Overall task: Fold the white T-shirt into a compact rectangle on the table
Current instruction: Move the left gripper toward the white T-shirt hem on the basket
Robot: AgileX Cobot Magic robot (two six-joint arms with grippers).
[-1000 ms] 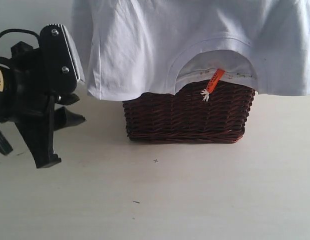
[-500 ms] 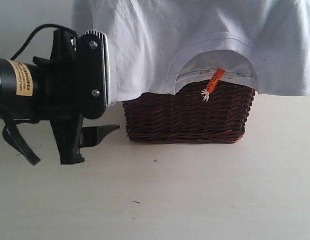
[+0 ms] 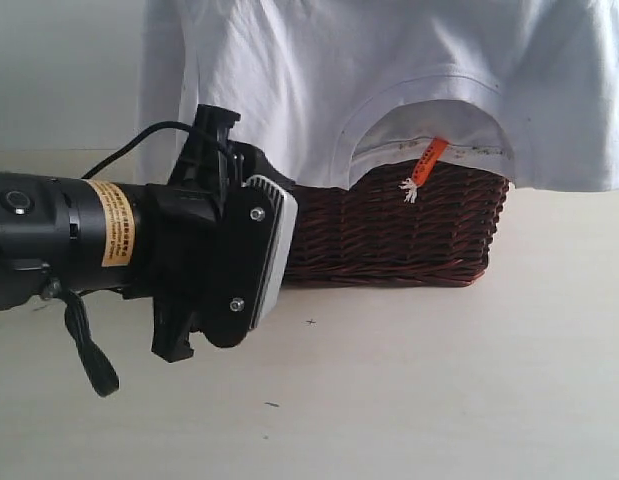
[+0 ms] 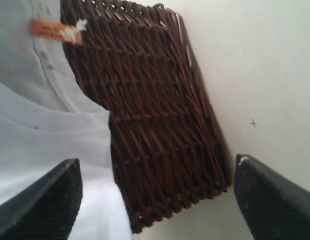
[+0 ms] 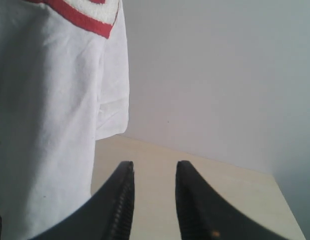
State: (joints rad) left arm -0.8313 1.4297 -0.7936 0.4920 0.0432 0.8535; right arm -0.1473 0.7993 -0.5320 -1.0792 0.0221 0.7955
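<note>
over the near table the left gripper hangs released, fingers wide, facing the left end of the wicker basket. the white t-shirt drapes over that basket, spread left to right, its collar and orange tag pointing down the near wall. the right gripper, slightly parted and empty, sits beside a shirt edge.

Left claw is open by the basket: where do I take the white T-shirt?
Probably the edge of the white T-shirt hanging left of the collar, past the basket's corner. Bring the left claw in from the front, astride that edge: cloth hangs free there, not against wicker.
</note>
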